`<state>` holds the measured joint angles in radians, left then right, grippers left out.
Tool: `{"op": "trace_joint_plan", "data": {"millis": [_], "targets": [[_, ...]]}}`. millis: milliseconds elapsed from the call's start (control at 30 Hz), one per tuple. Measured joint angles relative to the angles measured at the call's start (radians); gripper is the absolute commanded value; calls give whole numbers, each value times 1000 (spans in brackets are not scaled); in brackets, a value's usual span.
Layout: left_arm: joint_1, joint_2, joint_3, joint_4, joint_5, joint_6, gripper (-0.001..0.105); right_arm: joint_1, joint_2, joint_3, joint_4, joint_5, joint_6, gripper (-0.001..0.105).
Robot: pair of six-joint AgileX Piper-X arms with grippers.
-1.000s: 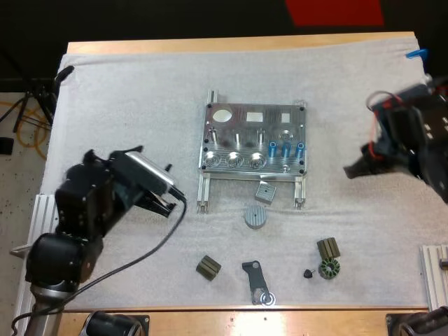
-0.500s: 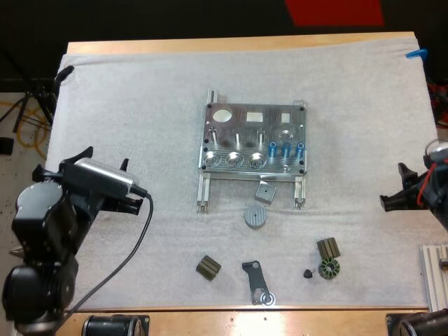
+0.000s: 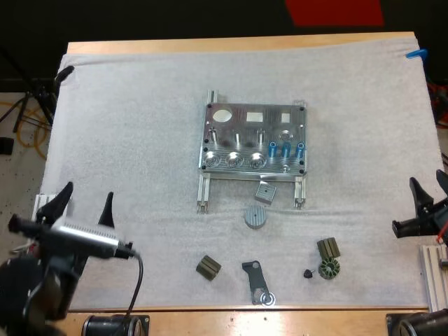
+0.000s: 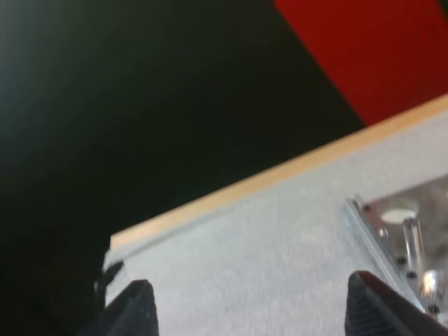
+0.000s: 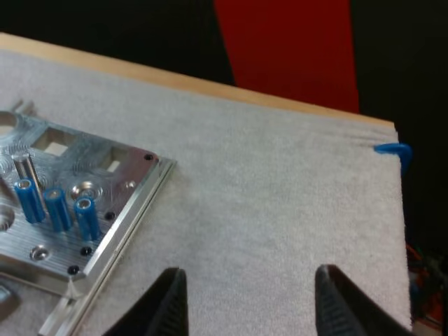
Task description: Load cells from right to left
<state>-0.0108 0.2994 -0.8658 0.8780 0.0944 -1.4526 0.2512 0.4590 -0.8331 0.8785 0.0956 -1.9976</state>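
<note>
The metal fixture (image 3: 254, 145) lies mid-mat with three blue cylinders (image 3: 285, 148) standing upright along its right front. The right wrist view has the same cylinders (image 5: 56, 207) on the fixture (image 5: 77, 203). My left gripper (image 3: 85, 205) is at the mat's lower left, open, its fingertips (image 4: 133, 311) wide apart and holding nothing; the fixture's corner (image 4: 399, 224) lies ahead of it. My right gripper (image 3: 430, 191) is at the right edge of the mat, open, its fingers (image 5: 168, 304) clear of anything.
In front of the fixture lie a small grey block (image 3: 264, 191), a ribbed grey disc (image 3: 255, 216), two dark ribbed blocks (image 3: 207, 267) (image 3: 327, 248), a dark bracket (image 3: 256, 278) and a green-ringed round part (image 3: 327, 269). The mat's left and right sides are bare.
Both arms have pulled back toward the near edge: the left from beside the fixture down to the lower left corner, the right from the upper right down along the right edge.
</note>
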Motion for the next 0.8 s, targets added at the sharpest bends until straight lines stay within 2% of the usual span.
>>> {"op": "trace_joint_plan", "data": {"millis": [333, 600, 800], "targets": [[0, -184, 0, 93, 0, -19, 57, 0, -172, 63, -1, -23, 28, 42], [0, -302, 28, 128, 0, -80, 57, 0, -290, 106, 31, -23, 74, 42], [0, -312, 50, 221, -53, -138, 57, 0, -388, 125, 107, -23, 107, 42]]}}
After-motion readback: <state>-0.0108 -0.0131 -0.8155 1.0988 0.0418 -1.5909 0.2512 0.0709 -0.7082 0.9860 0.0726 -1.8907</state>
